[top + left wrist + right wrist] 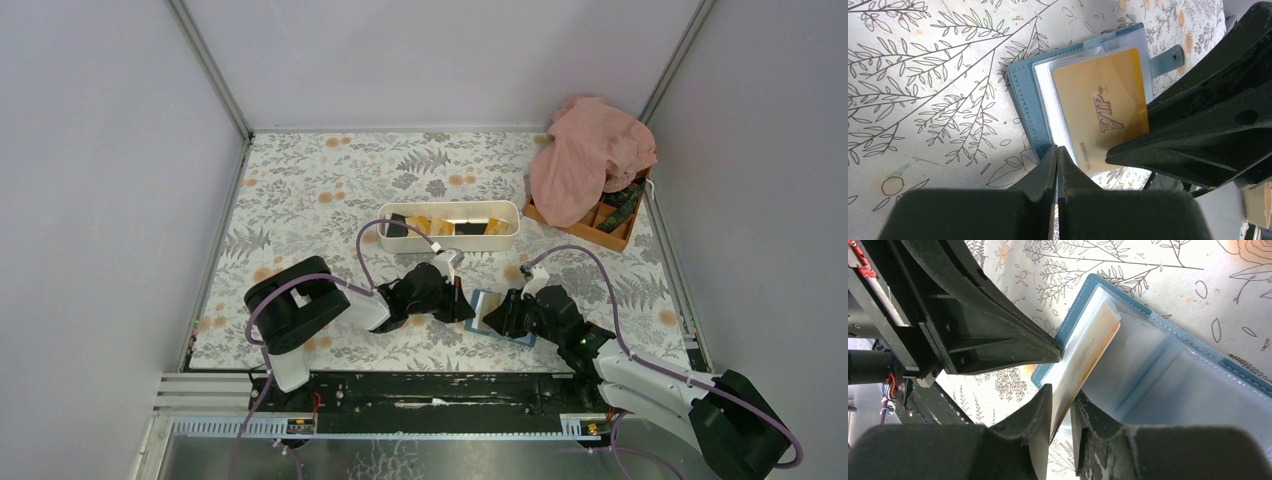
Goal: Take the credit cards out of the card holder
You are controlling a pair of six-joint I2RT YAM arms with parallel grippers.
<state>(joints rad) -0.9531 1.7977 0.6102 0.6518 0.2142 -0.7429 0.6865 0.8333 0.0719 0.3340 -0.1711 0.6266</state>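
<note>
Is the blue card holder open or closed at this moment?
Open. The card holder lies spread, clear sleeves exposed; the right gripper's part-open fingers are around one sleeve with a gold card inside.

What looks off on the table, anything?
A pink cloth is heaped over the orange compartment box at the far right corner, covering much of it. The blue card holder being worked looks normal; no spills or damage visible.
</note>
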